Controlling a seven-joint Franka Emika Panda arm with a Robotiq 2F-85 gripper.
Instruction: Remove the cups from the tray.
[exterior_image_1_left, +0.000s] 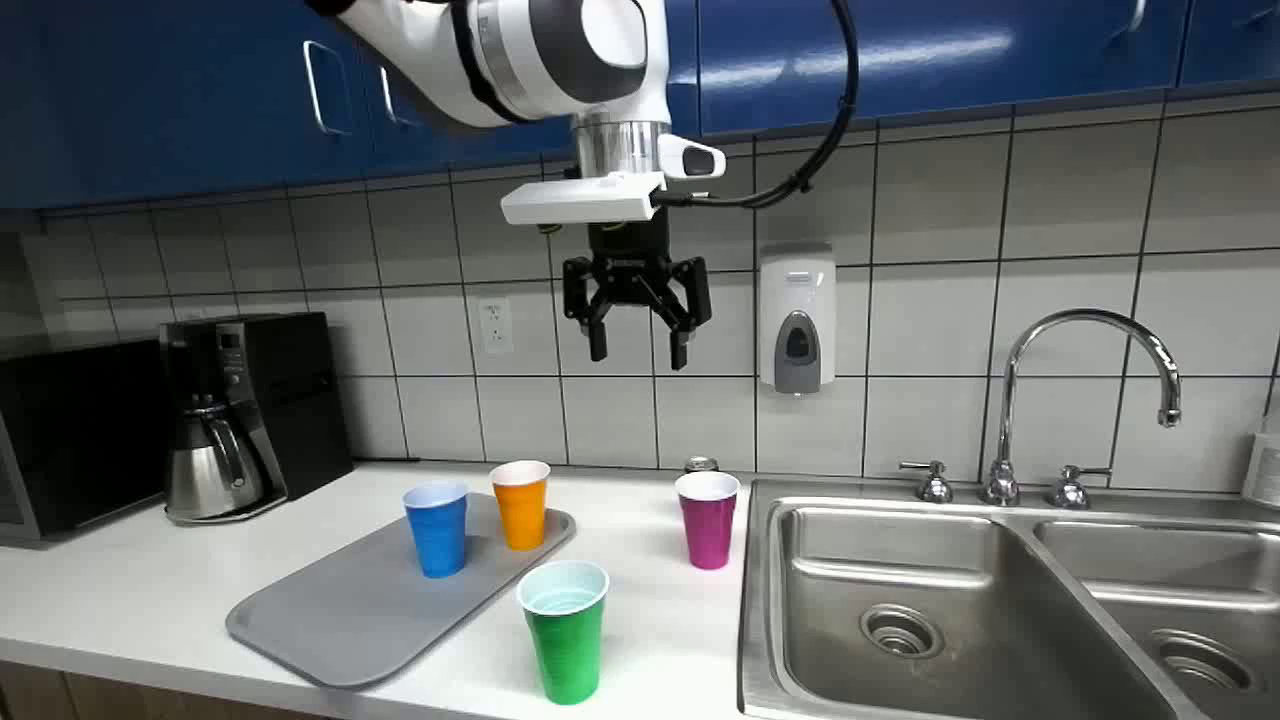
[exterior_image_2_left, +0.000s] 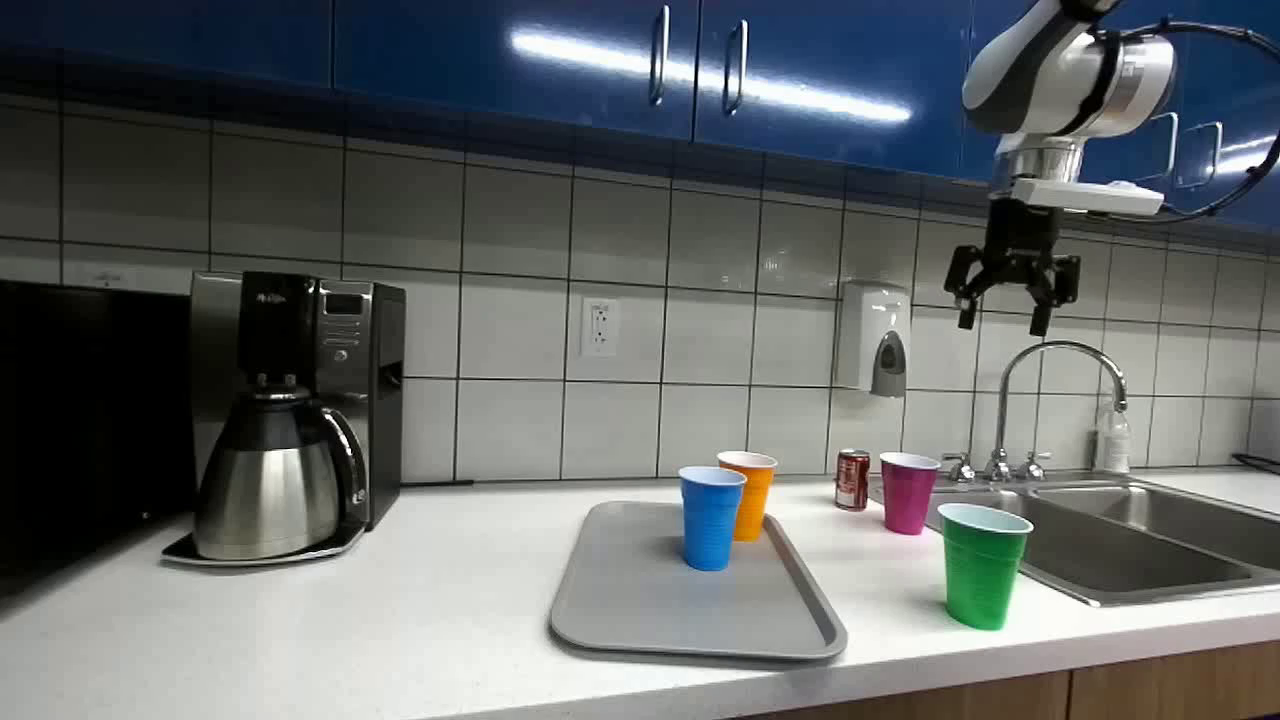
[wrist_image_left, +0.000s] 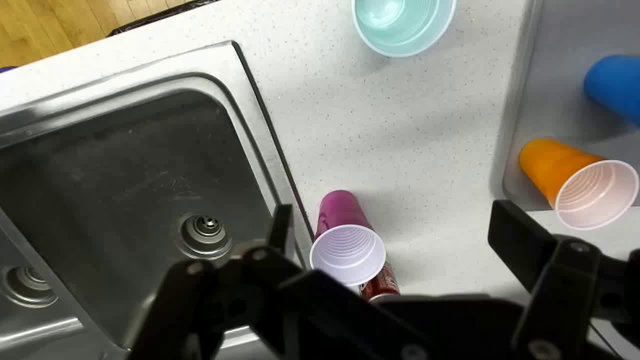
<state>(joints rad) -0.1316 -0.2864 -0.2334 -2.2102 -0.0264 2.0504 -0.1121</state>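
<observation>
The blue cup (exterior_image_1_left: 438, 535) and the orange cup (exterior_image_1_left: 521, 510) stand upright on the grey tray (exterior_image_1_left: 340, 615). In an exterior view the blue cup (exterior_image_2_left: 710, 525) partly covers the orange cup (exterior_image_2_left: 755, 500) on the tray (exterior_image_2_left: 690, 615). In the wrist view the orange cup (wrist_image_left: 555, 167), the blue cup (wrist_image_left: 617, 87) and the tray (wrist_image_left: 552, 65) are at the right, the last two cut by the frame edge. My gripper (exterior_image_1_left: 638, 350) is open and empty, high above the counter. It also hangs clear of the cups in an exterior view (exterior_image_2_left: 1003, 322) and the wrist view (wrist_image_left: 392, 217).
A magenta cup (exterior_image_1_left: 710, 525) and a green cup (exterior_image_1_left: 567, 645) stand on the counter between tray and steel sink (exterior_image_1_left: 760, 600). A red can (exterior_image_2_left: 852, 482) is behind the magenta cup. A coffee maker (exterior_image_2_left: 290, 420), faucet (exterior_image_1_left: 1085, 320) and soap dispenser (exterior_image_1_left: 797, 310) are nearby.
</observation>
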